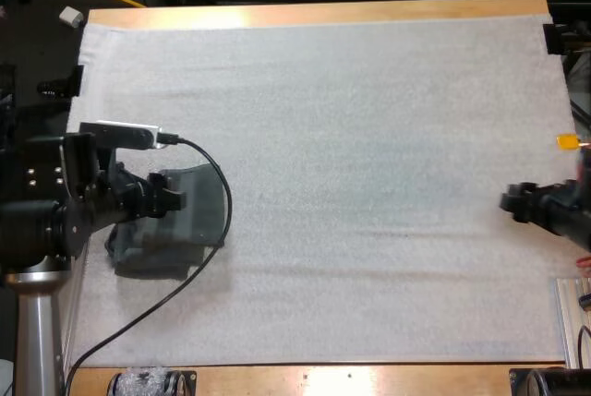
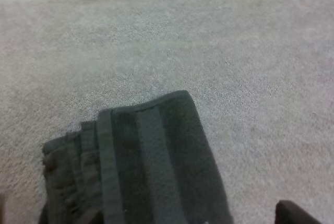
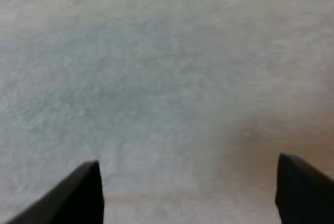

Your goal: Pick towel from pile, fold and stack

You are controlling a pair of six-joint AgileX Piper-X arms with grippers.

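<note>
Left gripper (image 1: 172, 198), seemingly low, over towel (image 1: 208, 221)

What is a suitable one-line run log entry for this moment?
left end effector: open, over folded towel | right end effector: open, over white mat | state: folded towel lies on mat, not gripped

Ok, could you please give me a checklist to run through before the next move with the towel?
1. Towel folded: ok, layered edges show in the left wrist view.
2. Towel lying on the mat: ok, at its left side.
3. Left hand not gripping the towel: ok, open above it, with one finger beside the towel and not touching it.
4. Right hand open and empty: ok, over bare mat.
5. Hands apart from each other: ok, at opposite sides of the mat.
</note>
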